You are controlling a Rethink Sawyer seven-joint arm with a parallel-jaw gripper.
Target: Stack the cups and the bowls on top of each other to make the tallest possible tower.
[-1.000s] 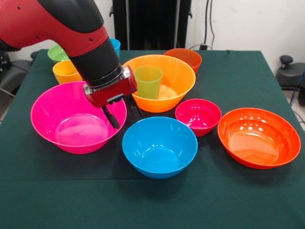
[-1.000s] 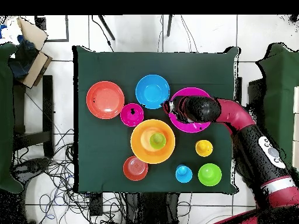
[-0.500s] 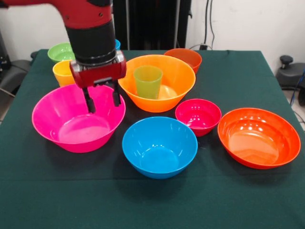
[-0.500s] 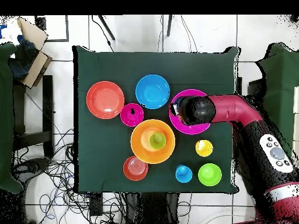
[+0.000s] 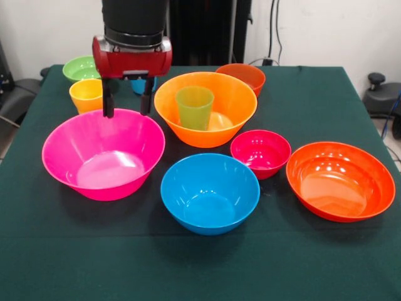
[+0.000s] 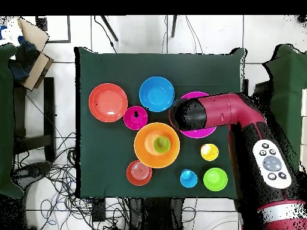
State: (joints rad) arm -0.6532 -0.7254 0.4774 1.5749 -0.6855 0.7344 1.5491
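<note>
your gripper (image 5: 127, 105) hangs released and empty, its two fingers apart, above the inside of the pink bowl (image 5: 103, 154) at the left of the front view. no tower exists yet: the only stacked pair is the green cup (image 5: 194, 107) standing inside the big orange bowl (image 5: 205, 108) at upper centre.

if you drop straight down, a finger could strike the pink rim and tip or shove that bowl toward the blue bowl (image 5: 210, 192) just beside it. the glossy, curved walls look likely to slip out of a narrow pinch. swinging toward the orange bowl risks clipping the tall green cup.

count: seven bowls, namely pink, big orange, blue, magenta (image 5: 260, 152), wide red-orange (image 5: 340, 180) at right, small orange-red (image 5: 244, 76) and small green (image 5: 81, 68) at the back. three cups: green, yellow (image 5: 87, 95), and a blue cup (image 6: 189, 178) mostly hidden behind the gripper in front view.
</note>
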